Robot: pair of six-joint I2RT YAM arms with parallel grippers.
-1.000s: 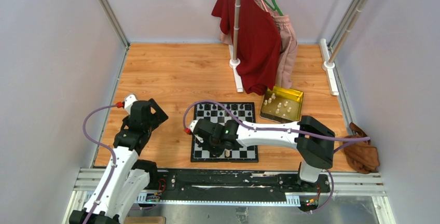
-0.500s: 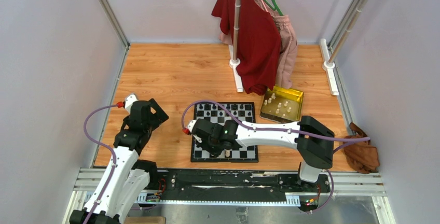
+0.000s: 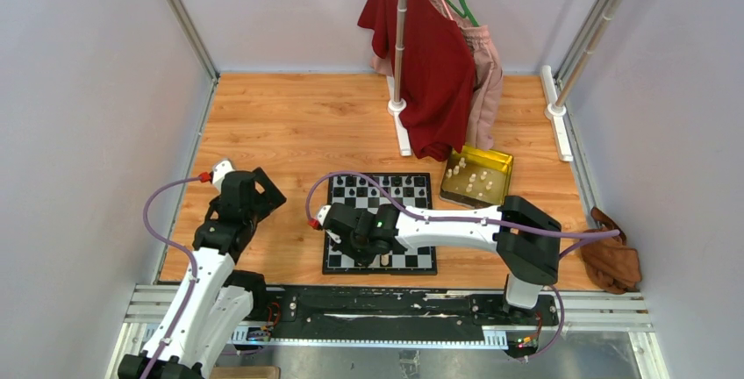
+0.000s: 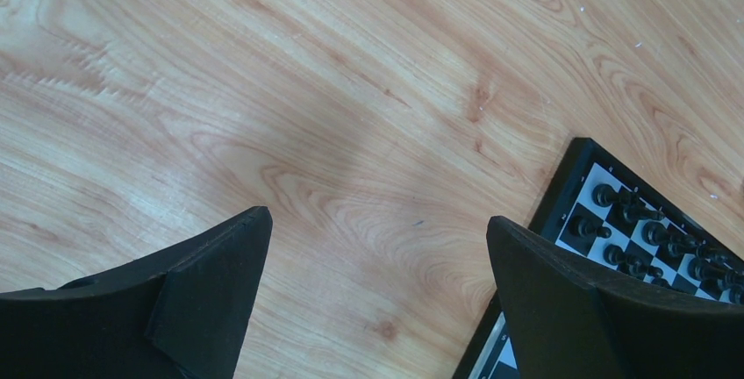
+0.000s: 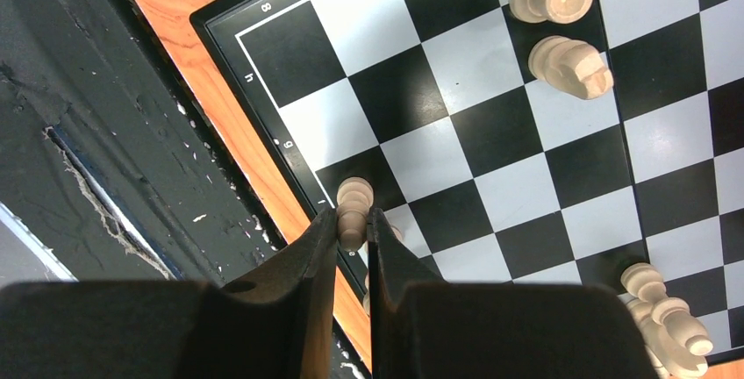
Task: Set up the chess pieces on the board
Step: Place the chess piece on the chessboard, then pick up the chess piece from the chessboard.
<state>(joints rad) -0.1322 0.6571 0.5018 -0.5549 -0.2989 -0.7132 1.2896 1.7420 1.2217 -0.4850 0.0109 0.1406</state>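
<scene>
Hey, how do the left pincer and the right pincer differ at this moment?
The left pincer is wide open and empty; the right pincer is shut on a pale chess piece. The left pincer is over bare wooden tabletop beside the board; the right pincer is over the board's edge squares. Both have black fingers.
</scene>
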